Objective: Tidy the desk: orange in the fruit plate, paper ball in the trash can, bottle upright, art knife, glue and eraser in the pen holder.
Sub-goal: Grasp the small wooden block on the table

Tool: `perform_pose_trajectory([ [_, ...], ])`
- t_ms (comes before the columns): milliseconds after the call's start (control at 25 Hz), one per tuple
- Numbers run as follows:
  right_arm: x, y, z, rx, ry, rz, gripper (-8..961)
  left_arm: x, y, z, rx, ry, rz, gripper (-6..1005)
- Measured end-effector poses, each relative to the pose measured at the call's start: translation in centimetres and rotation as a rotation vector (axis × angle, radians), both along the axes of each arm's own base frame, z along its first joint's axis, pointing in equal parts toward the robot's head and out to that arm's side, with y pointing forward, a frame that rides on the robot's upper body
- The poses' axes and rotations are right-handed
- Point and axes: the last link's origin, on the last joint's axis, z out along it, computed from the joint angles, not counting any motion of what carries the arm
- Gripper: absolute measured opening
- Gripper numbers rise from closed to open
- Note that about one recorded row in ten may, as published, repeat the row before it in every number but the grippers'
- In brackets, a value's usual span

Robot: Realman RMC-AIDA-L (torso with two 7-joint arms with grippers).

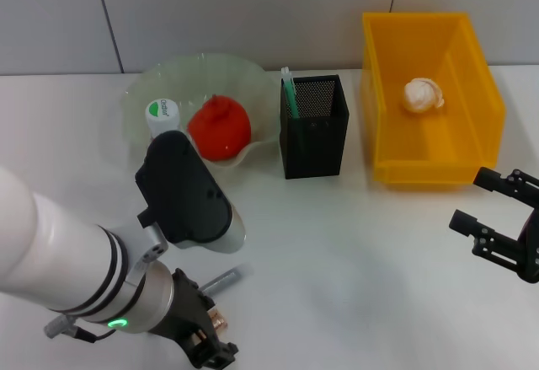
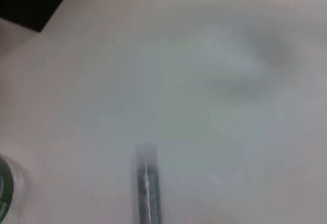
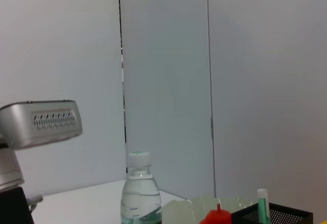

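Head view: left gripper [image 1: 210, 345] low over the smooth white bench [image 1: 354, 252] at the near edge, jaws dark and angular, state impossible to tell under the bulky black wrist housing. Slim grey metallic art knife [image 1: 221, 281] lying flat just beyond those jaws. Past it, wavy-rimmed translucent fruit plate [image 1: 194, 79] holding the round, glossy orange [image 1: 219, 128]; clear plastic bottle [image 1: 163, 118] upright with white cap beside the orange. Square black mesh pen holder [image 1: 314, 126] with a green-and-white glue stick [image 1: 289, 92] leaning inside. Boxy yellow plastic trash can [image 1: 434, 92] with the crumpled paper ball [image 1: 422, 94] on its floor. Right gripper [image 1: 495, 211] hovering near the trash can's front corner, black jaws spread apart, holding nothing.

Left wrist view: art knife [image 2: 148, 188] a thin ridged bar on the matte bench, blurred.

Right wrist view: ribbed clear bottle [image 3: 140, 196] standing on the bench, pen holder [image 3: 273, 216] and glue stick [image 3: 262, 203] off to one side.
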Motion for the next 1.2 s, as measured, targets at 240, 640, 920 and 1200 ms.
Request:
perform_pose_trajectory([
  [240,0.0,0.1,0.0,0.000,0.000,0.001,695,-0.4,0.1,-0.2,0.002,0.008,0.006,653],
  [640,0.0,0.0,0.0,0.000,0.000,0.002,695,-0.8,0.6,-0.6,-0.002,0.021,0.017,651],
  [920,0.0,0.1,0.0,0.001,-0.001,0.001,696,-0.8,0.6,-0.6,0.001,0.020,0.016,649],
  [1200,0.0,0.1,0.0,0.002,-0.002,-0.002,696,-1.1,0.8,-0.4,0.018,0.049,0.012,612],
])
